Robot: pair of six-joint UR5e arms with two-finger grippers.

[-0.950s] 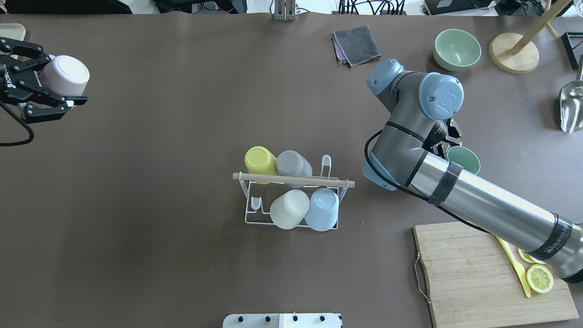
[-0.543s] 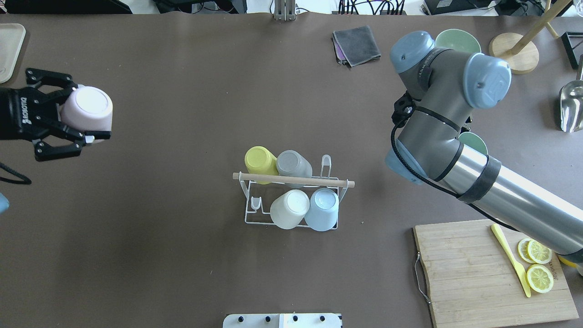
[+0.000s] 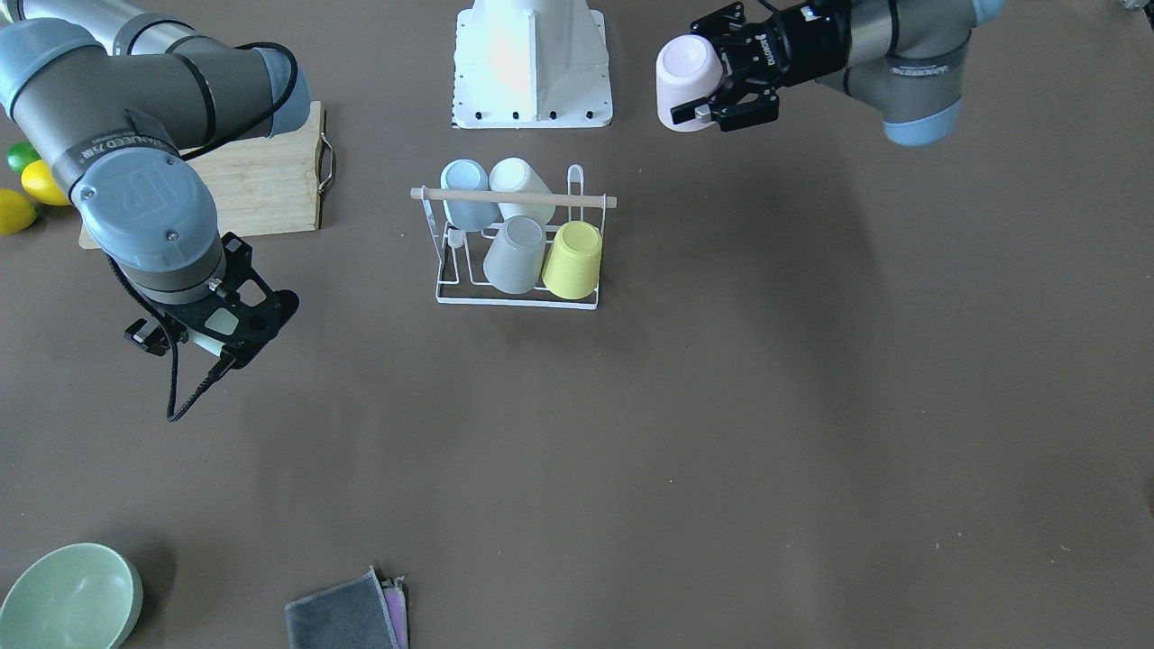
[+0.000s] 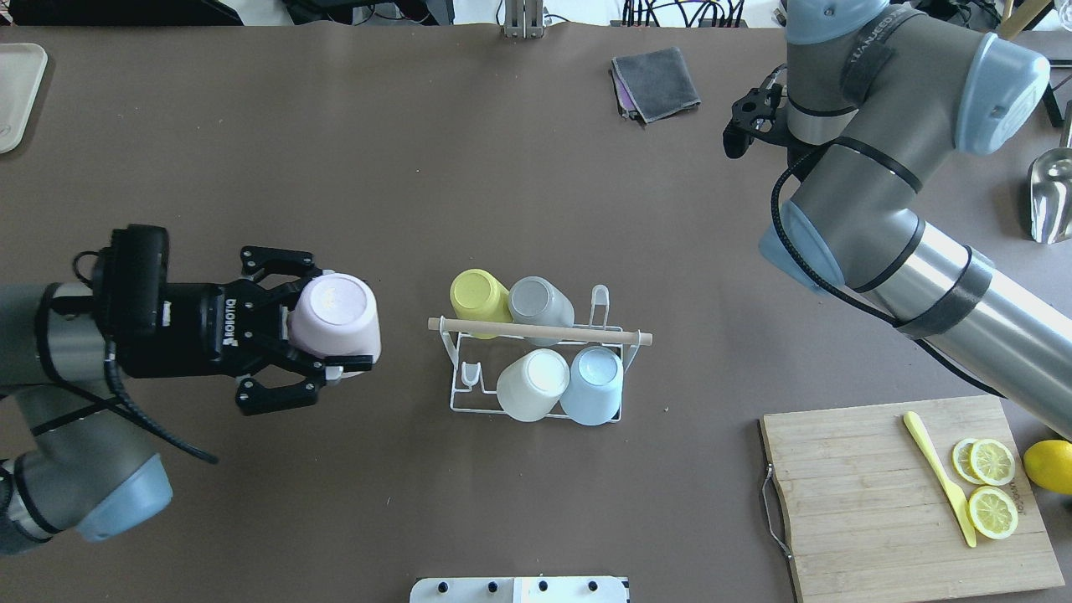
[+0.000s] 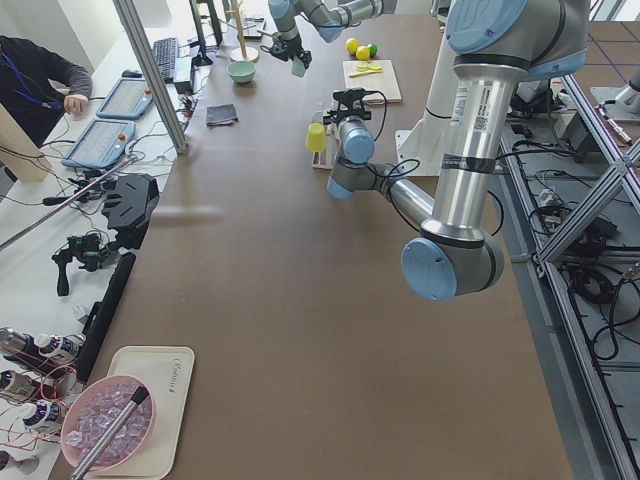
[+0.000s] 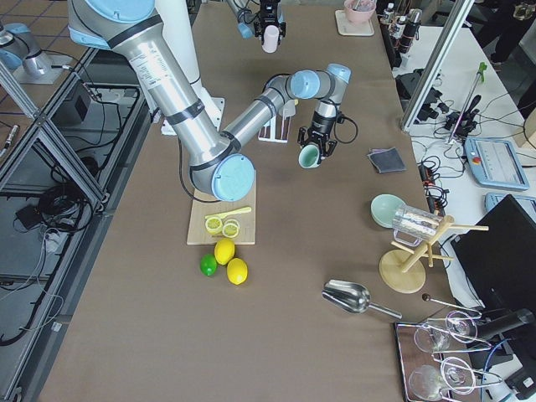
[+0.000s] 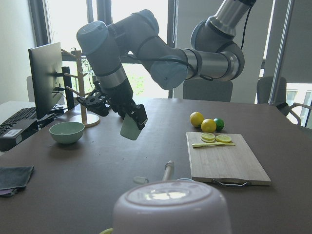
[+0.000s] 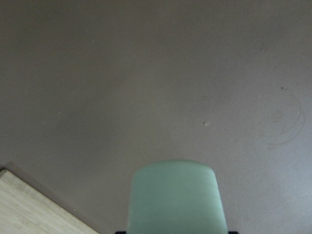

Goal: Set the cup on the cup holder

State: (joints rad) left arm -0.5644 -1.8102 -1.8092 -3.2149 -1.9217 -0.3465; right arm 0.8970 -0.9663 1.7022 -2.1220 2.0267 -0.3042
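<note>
At the far left of the overhead view a pale tray is cut by the frame edge, and our left arm runs off the lower corner. The left gripper pinches the pink cup between its fingers, bottom up. We cannot see the cup's mouth in any view, and in the left wrist view the cup is only a blurred dome cut by the lower edge. It hangs near the left end of the cup holder, apart from it, with a strip of bare table between them.

The holder stands mid-table and carries a yellow cup, a grey cup, a cream cup and a light blue cup, all bottom up; the prongs under them are hidden. Two prongs show bare: a short prong at the holder's left on the robot's side, and a tall prong at its right on the far side.

Further right, the right arm covers its own claw from overhead. We find the right gripper in the left wrist view, clamped on a pale green cup held above the table, beyond the holder. The right wrist view cuts that cup at the lower edge and shows no fingers. Bare table separates the holder from the cutting board, and a lemon is clipped by the right edge.
</note>
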